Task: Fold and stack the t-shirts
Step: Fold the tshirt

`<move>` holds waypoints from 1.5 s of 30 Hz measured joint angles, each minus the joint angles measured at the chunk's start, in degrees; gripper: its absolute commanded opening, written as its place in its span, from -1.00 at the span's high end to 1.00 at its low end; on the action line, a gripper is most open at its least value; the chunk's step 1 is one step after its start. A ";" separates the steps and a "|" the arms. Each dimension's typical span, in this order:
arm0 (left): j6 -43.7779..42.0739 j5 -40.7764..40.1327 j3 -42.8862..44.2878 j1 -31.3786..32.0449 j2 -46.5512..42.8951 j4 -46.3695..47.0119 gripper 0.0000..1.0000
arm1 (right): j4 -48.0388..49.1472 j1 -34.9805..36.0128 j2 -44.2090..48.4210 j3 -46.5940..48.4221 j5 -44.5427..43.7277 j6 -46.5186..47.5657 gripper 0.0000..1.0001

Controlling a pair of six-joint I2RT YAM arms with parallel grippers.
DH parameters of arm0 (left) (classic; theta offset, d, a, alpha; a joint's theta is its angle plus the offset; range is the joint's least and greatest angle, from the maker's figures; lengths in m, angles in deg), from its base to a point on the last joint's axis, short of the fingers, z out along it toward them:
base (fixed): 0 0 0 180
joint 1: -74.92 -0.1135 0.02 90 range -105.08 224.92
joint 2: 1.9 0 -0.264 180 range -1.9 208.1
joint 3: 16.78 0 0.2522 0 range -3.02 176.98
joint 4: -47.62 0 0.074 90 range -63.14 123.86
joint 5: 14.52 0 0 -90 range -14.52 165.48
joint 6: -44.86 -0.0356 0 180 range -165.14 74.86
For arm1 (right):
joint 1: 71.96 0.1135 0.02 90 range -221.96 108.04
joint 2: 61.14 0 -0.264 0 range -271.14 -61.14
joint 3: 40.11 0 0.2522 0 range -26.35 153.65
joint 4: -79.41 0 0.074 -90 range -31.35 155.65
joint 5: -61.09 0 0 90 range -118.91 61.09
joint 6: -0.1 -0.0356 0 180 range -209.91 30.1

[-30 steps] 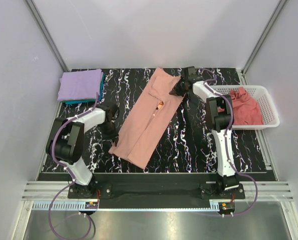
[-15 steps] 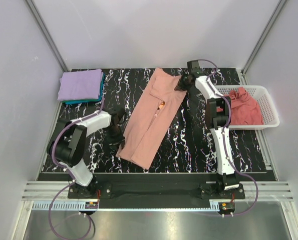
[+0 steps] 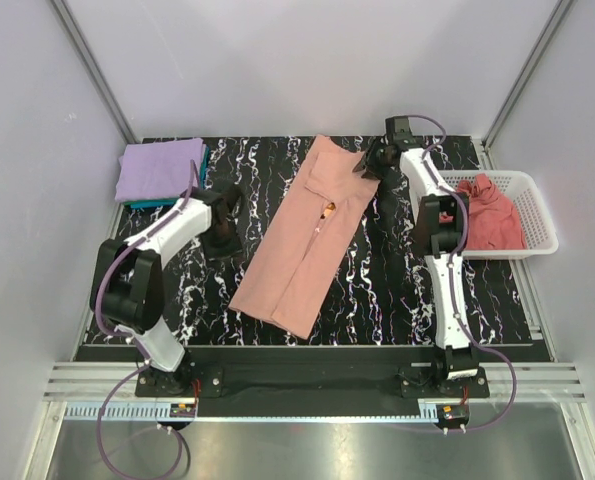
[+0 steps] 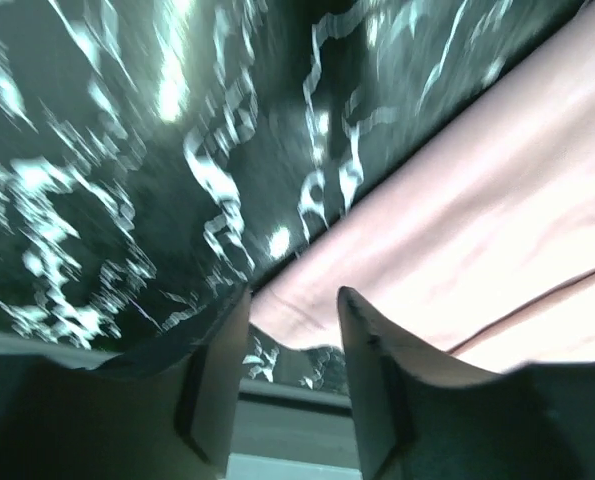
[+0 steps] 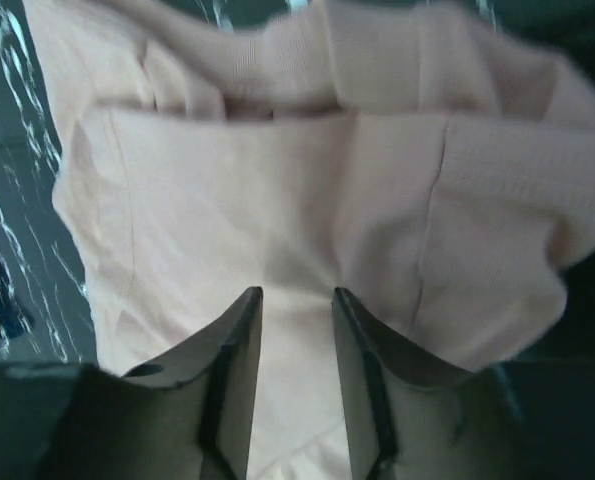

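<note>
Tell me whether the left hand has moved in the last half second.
Yes. The left hand has drawn off the salmon t-shirt's left edge toward the far side, nearer the lavender stack.

- The salmon-pink t-shirt point(image 3: 312, 240) is one plain colour, broken only by a small orange-red print point(image 3: 328, 210) on its chest.
- The lavender-purple t-shirt point(image 3: 159, 168) is plain, with no pattern.
- The teal t-shirt point(image 3: 155, 204) shows only as a thin blue-green edge under the lavender one.
- The rose-pink t-shirt point(image 3: 492, 215) is a darker, redder pink than the salmon one.
- The basket point(image 3: 537, 205) is white, with a lattice of small openings in its walls.
- The table point(image 3: 377, 280) is black with white marble-like veins.
- The left arm point(image 3: 167, 235) and right arm point(image 3: 447, 290) are white with black joints; their cables point(image 3: 102, 440) are purple.
- The left gripper point(image 4: 294, 300) and right gripper point(image 5: 297, 295) are dark grey to black.
- The walls point(image 3: 277, 70) are pale grey-white.
</note>
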 measured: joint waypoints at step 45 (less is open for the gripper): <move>-12.81 18.86 -21.75 -10.05 -5.55 13.22 0.10 | 7.78 59.91 59.60 -87.03 -20.50 -53.99 -0.04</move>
